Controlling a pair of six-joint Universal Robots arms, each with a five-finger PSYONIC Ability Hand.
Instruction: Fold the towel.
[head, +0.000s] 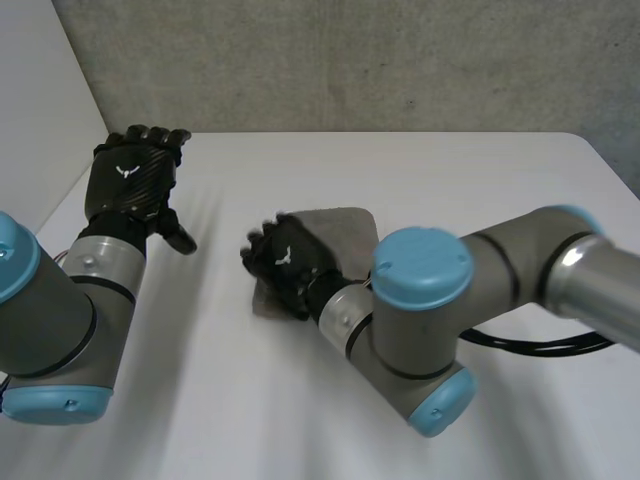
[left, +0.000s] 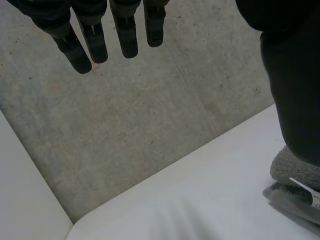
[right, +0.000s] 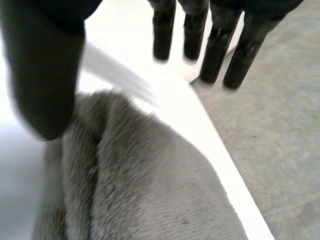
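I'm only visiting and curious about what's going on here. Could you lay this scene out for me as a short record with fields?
Surface: white table, with a grey concrete wall behind it
Cloth: small grey fuzzy towel, lying in layers, with a white label at one edge
Left hand: black, fingers straight, off to the side of the towel, holding nothing
Right hand: black, over the towel, fingers straight, not gripping it

Towel (head: 345, 230) at centre, open table (head: 450, 180) around it
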